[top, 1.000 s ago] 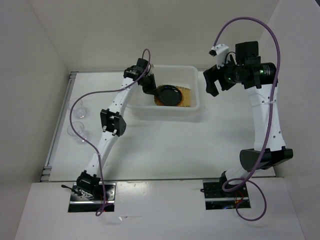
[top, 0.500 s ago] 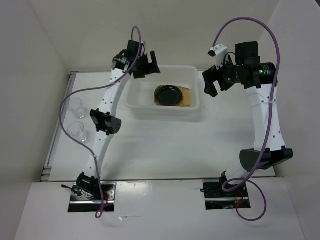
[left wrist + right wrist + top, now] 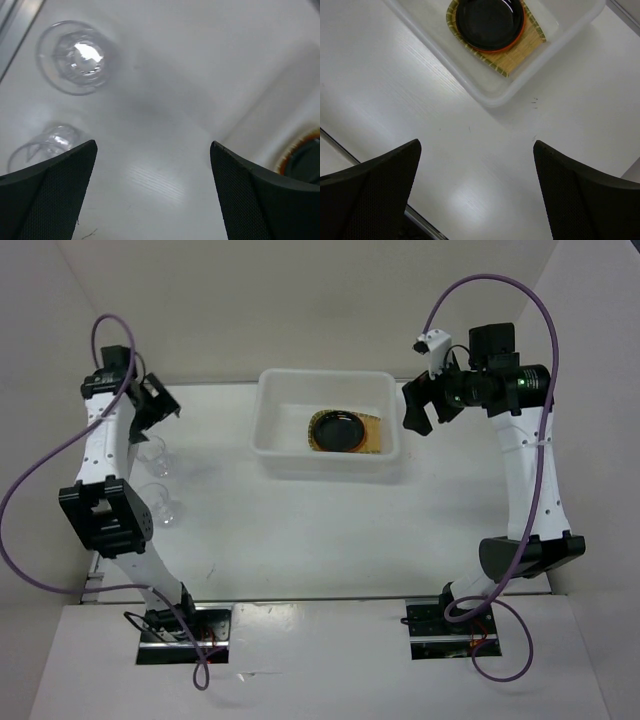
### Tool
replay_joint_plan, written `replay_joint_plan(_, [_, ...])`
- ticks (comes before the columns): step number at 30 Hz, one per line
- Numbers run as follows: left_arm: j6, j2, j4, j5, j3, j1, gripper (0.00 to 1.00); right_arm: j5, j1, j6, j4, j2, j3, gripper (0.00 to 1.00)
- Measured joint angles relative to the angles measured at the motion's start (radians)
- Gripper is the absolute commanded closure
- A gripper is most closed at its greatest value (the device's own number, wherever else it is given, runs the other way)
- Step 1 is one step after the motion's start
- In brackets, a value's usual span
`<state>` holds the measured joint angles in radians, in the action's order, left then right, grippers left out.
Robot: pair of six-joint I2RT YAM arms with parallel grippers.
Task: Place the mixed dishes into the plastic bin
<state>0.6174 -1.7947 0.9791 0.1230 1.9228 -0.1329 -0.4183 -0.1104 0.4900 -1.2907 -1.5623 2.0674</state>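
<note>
At the left edge of the bench (image 3: 320, 540), the left hand (image 3: 152, 405) is hanging released, its fingers spread wide and holding nothing, close to the far clear cup (image 3: 152, 452). The near clear cup (image 3: 163, 506) is standing just beside that one, both upright on the bench and outside the plastic bin (image 3: 325, 377). Toward the middle, the bin is sitting at the far side, and inside it the bamboo tray (image 3: 378, 436) is lying flat, carrying the orange plate (image 3: 496, 50) (only its rim is showing) with the black plate (image 3: 337, 430) on top. At the right, the right hand (image 3: 416, 410) is hovering beside the bin, also released and empty.
</note>
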Motion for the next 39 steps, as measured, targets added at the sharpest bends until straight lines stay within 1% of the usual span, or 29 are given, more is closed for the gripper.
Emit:
replay_joint_plan(1, [-0.014, 0.003, -0.019, -0.027, -0.058, -0.065, 0.00, -0.003, 0.000, 0.001, 0.000, 0.000, 0.000, 0.03])
replay_joint_plan(3, [-0.048, -0.011, -0.033, -0.071, -0.119, -0.155, 0.00, -0.011, 0.000, 0.002, 0.000, 0.000, -0.006, 0.03])
replay_joint_plan(5, [-0.090, -0.031, -0.047, -0.092, -0.121, -0.178, 0.00, -0.014, 0.000, 0.002, 0.000, 0.000, -0.013, 0.03])
replay_joint_plan(11, [-0.181, -0.113, -0.103, -0.135, -0.067, -0.126, 0.00, -0.016, 0.000, 0.002, -0.003, -0.002, -0.016, 0.03])
replay_joint_plan(16, [-0.222, -0.195, -0.125, -0.164, -0.066, -0.121, 0.00, -0.015, 0.000, 0.002, -0.003, -0.002, -0.021, 0.03])
replay_joint_plan(24, [-0.246, -0.243, -0.150, -0.174, -0.081, -0.126, 0.00, -0.003, 0.000, 0.002, -0.004, -0.002, -0.033, 0.03])
replay_joint_plan(34, [-0.258, -0.357, -0.164, -0.167, -0.016, -0.126, 0.00, 0.023, 0.000, 0.002, -0.004, -0.002, -0.051, 0.03])
replay_joint_plan(35, [-0.265, -0.369, -0.165, -0.164, -0.010, -0.126, 0.02, 0.026, 0.000, 0.002, -0.004, -0.002, -0.053, 0.03])
replay_joint_plan(37, [-0.276, -0.386, -0.167, -0.158, -0.004, -0.126, 0.08, 0.029, 0.000, 0.002, -0.003, -0.002, -0.056, 0.03])
replay_joint_plan(38, [-0.278, -0.393, -0.167, -0.155, -0.003, -0.126, 0.14, 0.031, 0.000, 0.002, -0.004, -0.002, -0.060, 0.03])
replay_joint_plan(39, [-0.280, -0.399, -0.168, -0.153, -0.002, -0.126, 0.35, 0.037, 0.000, 0.002, -0.004, -0.002, -0.061, 0.03])
